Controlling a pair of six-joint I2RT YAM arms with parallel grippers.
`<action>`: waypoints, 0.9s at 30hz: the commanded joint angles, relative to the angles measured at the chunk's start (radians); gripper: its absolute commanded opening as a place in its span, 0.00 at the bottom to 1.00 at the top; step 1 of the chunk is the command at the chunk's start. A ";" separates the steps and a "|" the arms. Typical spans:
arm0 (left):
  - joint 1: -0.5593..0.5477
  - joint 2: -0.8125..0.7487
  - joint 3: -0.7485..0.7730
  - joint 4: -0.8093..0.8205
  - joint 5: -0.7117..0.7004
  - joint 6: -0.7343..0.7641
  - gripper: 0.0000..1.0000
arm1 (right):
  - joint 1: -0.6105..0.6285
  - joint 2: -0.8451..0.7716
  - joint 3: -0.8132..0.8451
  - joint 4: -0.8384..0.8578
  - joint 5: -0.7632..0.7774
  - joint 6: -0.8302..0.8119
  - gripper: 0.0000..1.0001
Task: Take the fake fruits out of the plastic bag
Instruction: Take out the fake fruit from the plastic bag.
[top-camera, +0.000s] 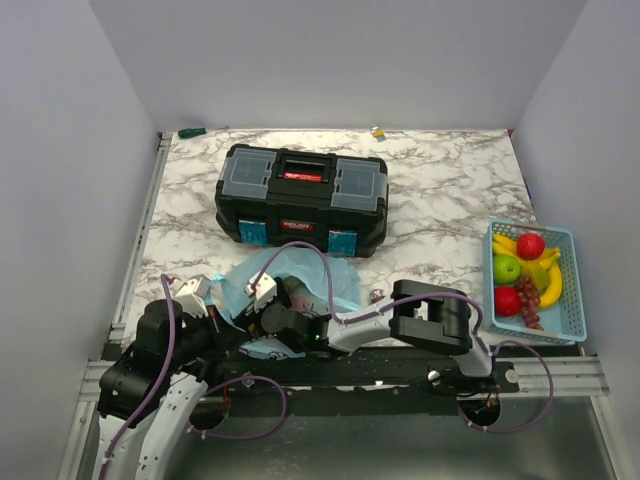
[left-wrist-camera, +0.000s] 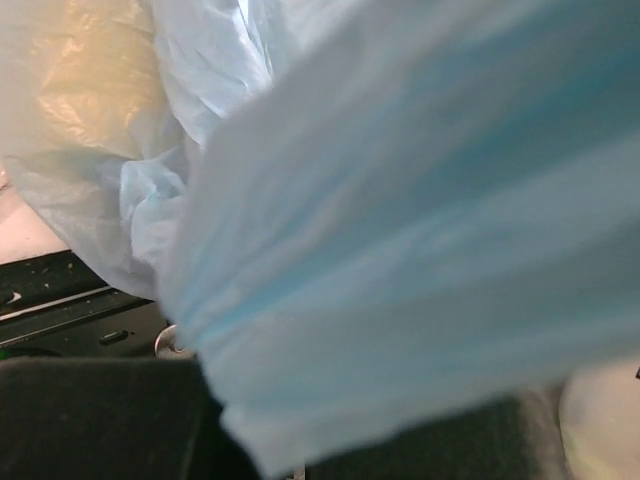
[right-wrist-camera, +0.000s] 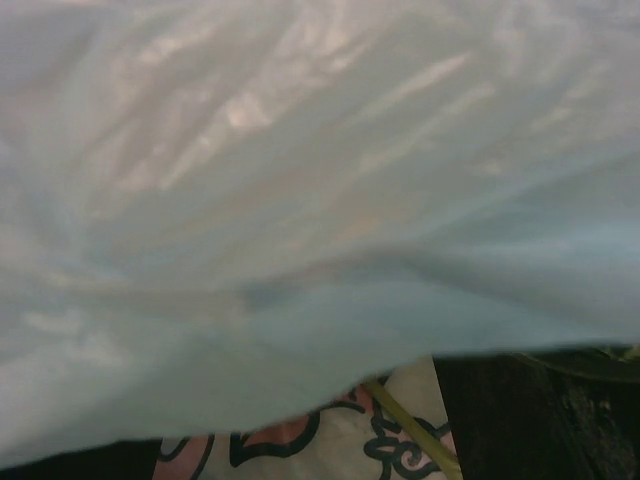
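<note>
The plastic bag (top-camera: 300, 268) lay crumpled on the marble tabletop (top-camera: 440, 190), just in front of the black toolbox (top-camera: 300, 195) and between the two arms. The left gripper (top-camera: 215, 300) met the bag's left edge; its jaws were clenched, though the pinch itself was hidden, so whether they gripped the film could not be told. In the left wrist view the light-blue film (left-wrist-camera: 400, 250) stretched tight across nearly the whole picture, and an orange-yellow tint (left-wrist-camera: 80, 80) showed through it at the upper left; what made that tint could not be told.

The right arm reached leftward along the near edge, and the right gripper (top-camera: 264, 306) sat among the folds of the bag. Its wrist view was filled with pale film (right-wrist-camera: 300, 200), with a strip of pink-and-brown print (right-wrist-camera: 300, 437) along the bottom. The jaws of this gripper stood wide open.

Well apart, at the right edge of the tabletop, a light-blue mesh basket (top-camera: 577, 290) held a banana (top-camera: 550, 285), a red apple (top-camera: 530, 245), a green apple (top-camera: 506, 268) and dark grapes (top-camera: 528, 302)
</note>
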 joint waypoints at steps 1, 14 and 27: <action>-0.002 0.013 0.006 0.030 0.076 0.002 0.00 | -0.018 0.078 0.061 0.066 -0.004 -0.038 0.99; -0.002 0.026 -0.003 0.031 0.057 0.012 0.00 | -0.035 0.131 0.098 0.002 0.006 -0.055 0.73; -0.002 0.058 -0.011 0.049 -0.048 0.040 0.00 | -0.035 -0.098 -0.034 -0.100 -0.024 -0.006 0.17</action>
